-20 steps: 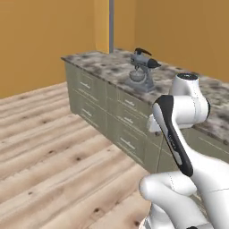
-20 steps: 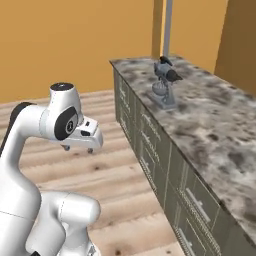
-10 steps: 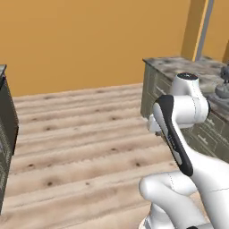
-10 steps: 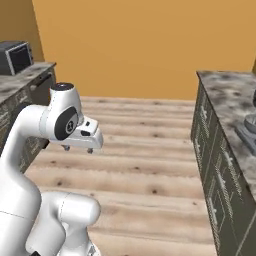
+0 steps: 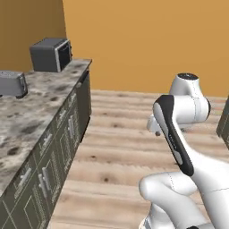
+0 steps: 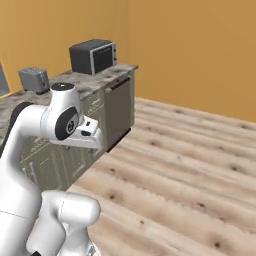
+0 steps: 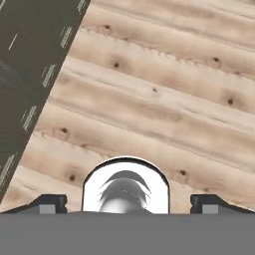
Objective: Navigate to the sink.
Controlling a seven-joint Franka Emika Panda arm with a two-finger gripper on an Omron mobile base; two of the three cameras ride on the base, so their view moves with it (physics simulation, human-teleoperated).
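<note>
- My gripper [image 7: 127, 203] hangs folded in close to my own body, pointing down at the wood plank floor [image 7: 164, 104], with nothing between its fingertips [image 7: 50, 203].
- The fingertips sit far apart at the two bottom corners of the hand view, so the jaws are spread wide.
- The sink shows in none of my three views, so I cannot say where it lies from my gripper.
- To the left of my gripper runs a speckled stone counter [image 5: 31, 112] over dark olive cabinet fronts [image 5: 53, 165]; in the hand view those dark fronts [image 7: 30, 74] fill the upper left corner, beside the floor.
- On that counter, well apart from my gripper and farther ahead, stands a dark grey microwave [image 6: 93, 56] at the far end near the orange wall [image 5: 143, 40].
- Nearer along the same counter sits a small grey box that looks like a toaster [image 6: 34, 79], though it is too small for me to be sure.
- Ahead of my gripper the floor stretches open to the orange wall.
- At the right edge of the left base view a sliver of another dark cabinet [image 5: 224, 123] shows, off to my gripper's right.
</note>
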